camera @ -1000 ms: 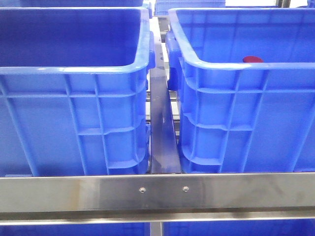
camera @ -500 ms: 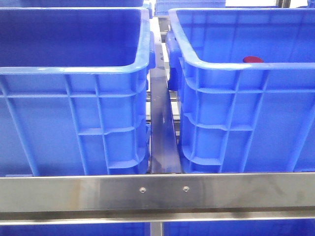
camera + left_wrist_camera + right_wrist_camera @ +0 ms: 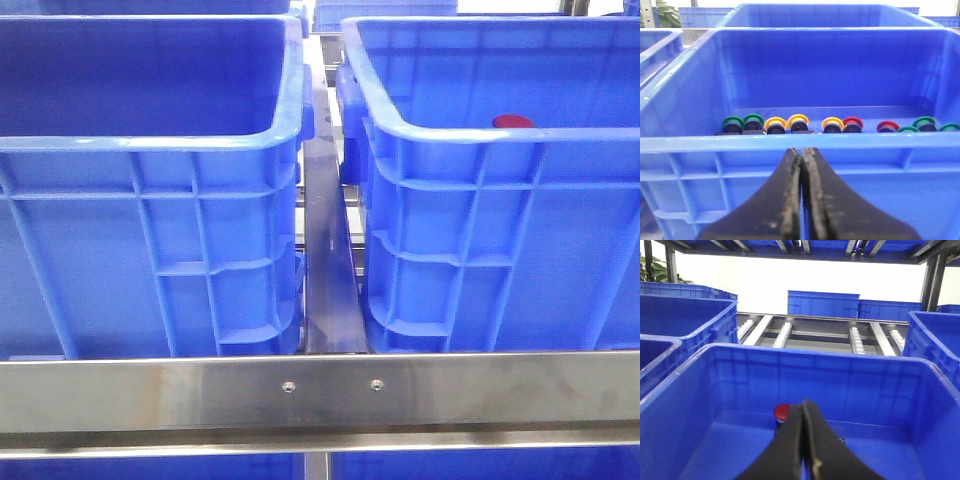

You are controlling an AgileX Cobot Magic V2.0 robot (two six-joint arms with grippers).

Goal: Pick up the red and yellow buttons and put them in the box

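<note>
Steel rails of a roller rack carry two blue crates side by side, and more crates stand on the rack behind. Take the left crate as your landmark: in the left wrist view the buttons stand in a row along its near wall, each with a coloured cap on a dark body. Yellow ones are near the middle of the row, red ones just beside them, and green ones at both ends.

In the box next to this crate, one red button already lies on the floor, near the far wall.

Your left gripper hangs outside the near wall of the crate, and its fingers are pressed together on nothing. The right gripper is the same, over the box.

I think the buttons are light, hard and smooth, so a cap can slip. You should grip across the dark body under the cap. They stand close together, so come from above, otherwise you knock the neighbours.
</note>
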